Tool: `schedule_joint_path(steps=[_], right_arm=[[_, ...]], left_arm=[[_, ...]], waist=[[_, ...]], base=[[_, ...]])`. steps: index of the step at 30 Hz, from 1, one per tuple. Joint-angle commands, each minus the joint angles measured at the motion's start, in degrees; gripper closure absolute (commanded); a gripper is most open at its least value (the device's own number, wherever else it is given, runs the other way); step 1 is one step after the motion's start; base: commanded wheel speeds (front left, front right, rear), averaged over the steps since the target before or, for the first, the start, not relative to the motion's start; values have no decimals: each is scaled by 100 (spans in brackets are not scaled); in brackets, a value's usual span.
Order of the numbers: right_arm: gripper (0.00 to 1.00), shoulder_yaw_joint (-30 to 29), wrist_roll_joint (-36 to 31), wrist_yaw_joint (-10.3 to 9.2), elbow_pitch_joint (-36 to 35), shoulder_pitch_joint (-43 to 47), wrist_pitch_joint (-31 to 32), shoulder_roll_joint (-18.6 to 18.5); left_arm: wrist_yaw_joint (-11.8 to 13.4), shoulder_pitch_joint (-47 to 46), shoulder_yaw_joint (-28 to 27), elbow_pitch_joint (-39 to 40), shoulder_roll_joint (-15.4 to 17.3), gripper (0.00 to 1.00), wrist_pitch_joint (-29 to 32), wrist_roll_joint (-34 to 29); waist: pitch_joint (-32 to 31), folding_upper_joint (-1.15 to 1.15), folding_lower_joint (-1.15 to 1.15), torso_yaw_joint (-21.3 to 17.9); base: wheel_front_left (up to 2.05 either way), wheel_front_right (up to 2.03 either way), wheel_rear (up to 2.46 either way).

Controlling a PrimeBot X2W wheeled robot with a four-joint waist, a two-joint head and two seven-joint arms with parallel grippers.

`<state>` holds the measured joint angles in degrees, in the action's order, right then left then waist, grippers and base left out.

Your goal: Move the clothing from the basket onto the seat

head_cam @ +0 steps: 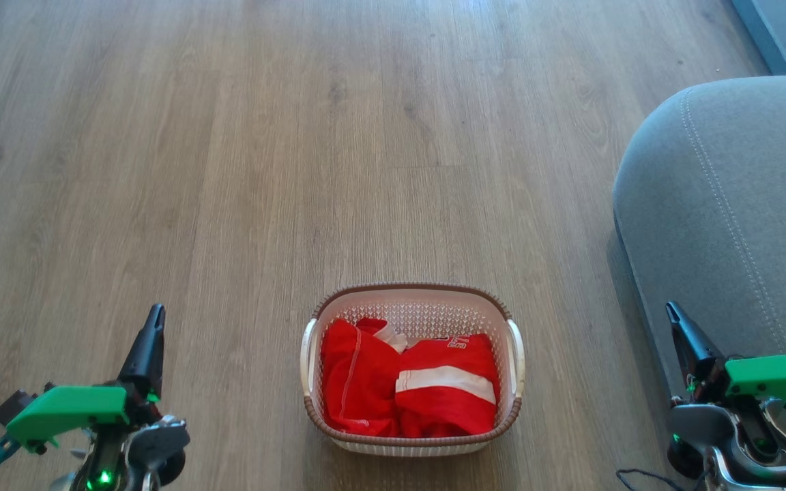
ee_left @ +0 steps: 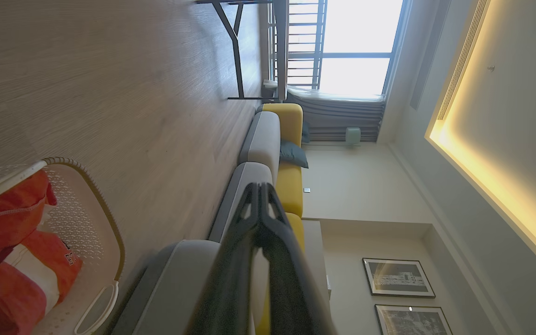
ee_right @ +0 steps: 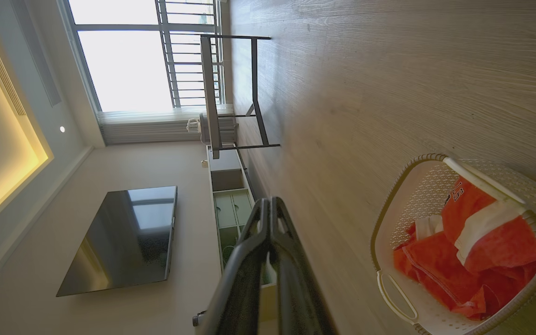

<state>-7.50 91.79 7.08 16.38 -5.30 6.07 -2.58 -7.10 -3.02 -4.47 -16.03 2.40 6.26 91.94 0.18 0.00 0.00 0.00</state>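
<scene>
Left gripper (head_cam: 155, 316) and right gripper (head_cam: 672, 311), each with fingers pressed together and empty, flank the basket (head_cam: 409, 289) on the floor (head_cam: 229, 170). The red clothing (head_cam: 379, 389) lies heaped inside the basket, with the seat (head_cam: 741, 204) beyond, on the robot's right. The reach would likely go best with fingers spread, descending on the topmost fold and lifting clear of the rim.

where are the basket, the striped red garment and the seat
basket (head_cam: 410, 286), head view, on the far brown rim
striped red garment (head_cam: 446, 379), head view, on its white stripe
seat (head_cam: 748, 204), head view, on the grey fabric beside the stitching
</scene>
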Motion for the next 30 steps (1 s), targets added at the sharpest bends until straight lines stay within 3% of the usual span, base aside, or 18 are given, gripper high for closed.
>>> schedule_joint_path(steps=[1,5,6,10,30], right_arm=[[100,101,41,41,-235,-88,39,-30],[100,101,41,41,-235,-88,39,-30],[0,3,-3,0,19,-1,-1,2],[0,30,-7,0,315,69,-5,35],[0,325,-242,6,311,-291,-275,-93]], left_arm=[[-39,-316,-203,201,48,100,21,25],[-39,-316,-203,201,48,100,21,25],[4,3,4,-21,-1,0,-3,0],[6,167,19,-307,-8,0,-10,-1],[-1,-197,151,-440,87,0,-332,-270]], waist=[[0,0,0,0],[0,0,0,0],[0,0,0,0],[4,0,0,0],[40,0,0,3]], base=[[0,0,0],[0,0,0],[0,0,0],[0,0,0],[0,0,0]])
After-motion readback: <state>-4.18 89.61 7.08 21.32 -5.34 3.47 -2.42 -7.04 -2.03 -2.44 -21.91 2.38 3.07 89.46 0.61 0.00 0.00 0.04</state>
